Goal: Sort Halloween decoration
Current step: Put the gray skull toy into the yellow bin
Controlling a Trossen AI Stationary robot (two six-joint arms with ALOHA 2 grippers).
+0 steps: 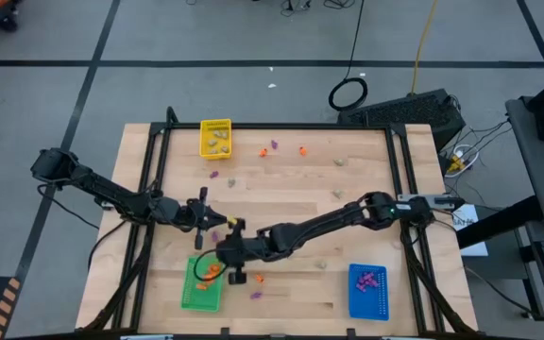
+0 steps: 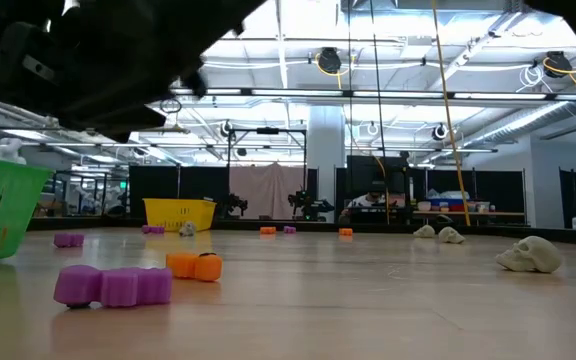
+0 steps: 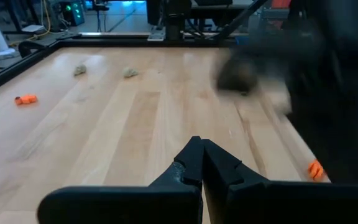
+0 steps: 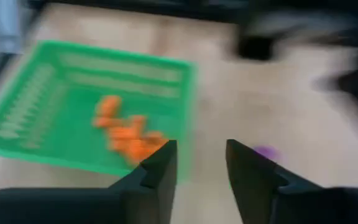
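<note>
right end effector fingers parted, arm stretched across; left end effector closed, near it.

Tiny orange trinkets are heaped in the green tray, purple ones are gathered in the blue tray, beige-grey ones in the yellow tray, while others are scattered loose across the table.

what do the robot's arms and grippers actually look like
Both arms are dark, nearly black, built of slim jointed links with bulkier joint housings. The left arm and right arm each end in a two-finger gripper. The left gripper has matte black fingers tapering to pointed tips; the right gripper has the same tapering black fingers. No markings are legible.
</note>
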